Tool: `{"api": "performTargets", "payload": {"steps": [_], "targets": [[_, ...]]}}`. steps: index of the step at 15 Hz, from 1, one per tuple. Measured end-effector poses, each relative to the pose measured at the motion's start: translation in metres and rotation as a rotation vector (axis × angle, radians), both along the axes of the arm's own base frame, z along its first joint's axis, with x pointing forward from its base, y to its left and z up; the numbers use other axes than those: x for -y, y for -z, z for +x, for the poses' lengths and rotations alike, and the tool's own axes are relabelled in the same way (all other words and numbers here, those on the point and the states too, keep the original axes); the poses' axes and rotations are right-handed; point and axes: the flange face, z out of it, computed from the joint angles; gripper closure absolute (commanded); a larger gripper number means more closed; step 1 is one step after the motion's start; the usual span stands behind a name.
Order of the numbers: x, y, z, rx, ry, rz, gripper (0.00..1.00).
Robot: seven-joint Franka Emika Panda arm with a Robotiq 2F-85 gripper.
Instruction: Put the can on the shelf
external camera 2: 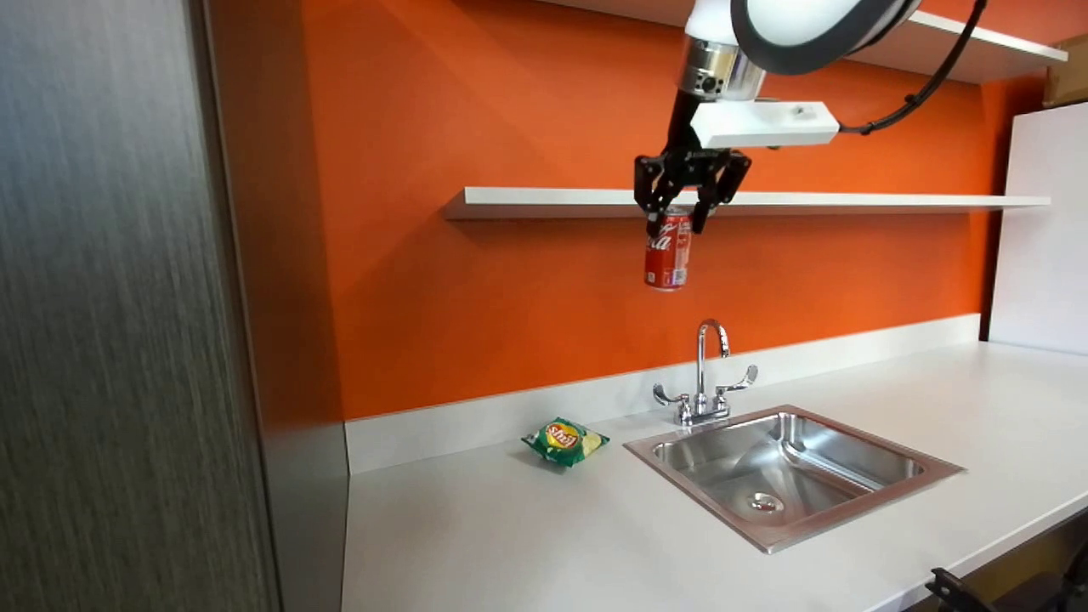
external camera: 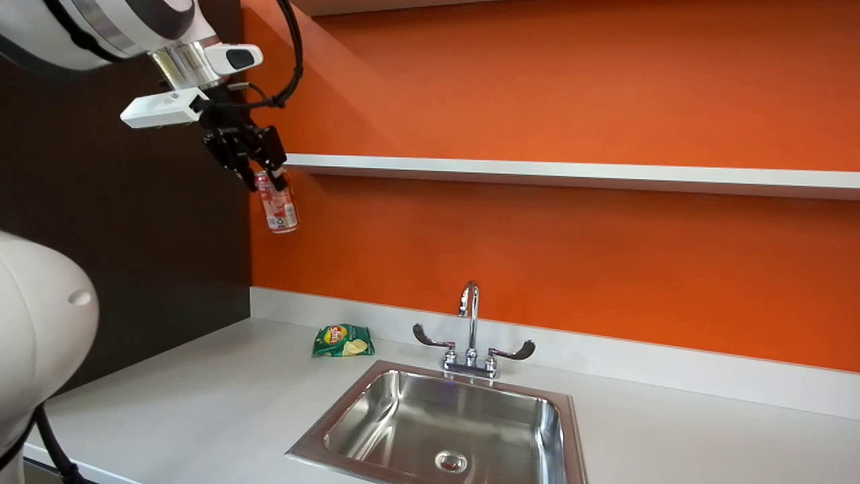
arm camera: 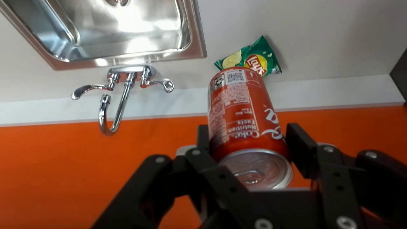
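In an exterior view, upper right of centre, the tool (external camera 2: 676, 227) grips the can (external camera 2: 667, 259), jaws parted to its width. Lower right, a drain (external camera 2: 765, 502) shows in the sink (external camera 2: 770, 537).

Both exterior views stand back, face wall (external camera: 571, 269) across counter (external camera: 188, 403), share shelf (external camera: 571, 172) and sink (external camera: 463, 413). Dark panel (external camera 2: 127, 340) close in exterior view, angle slantwise. Wrist view peers down past can (arm camera: 243, 111), close up.

Can (arm camera: 244, 109): "Coke", "Nutrition Facts", "1 Can"
White script (external camera 2: 660, 241) on can: "la", in an exterior view
QR code (arm camera: 235, 77): on the can, near its base
Chip bag (arm camera: 249, 57) near the back edge of the counter (external camera: 188, 403): "Lay's"
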Motion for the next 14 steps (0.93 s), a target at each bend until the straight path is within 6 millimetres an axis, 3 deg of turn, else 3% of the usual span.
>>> {"api": "performTargets", "payload": {"steps": [9, 14], "targets": [[-0.021, -0.105, -0.004, 0.151, -0.038, -0.034, 0.63], [-0.021, -0.151, 0.014, 0.172, -0.027, -0.038, 0.63]]}}
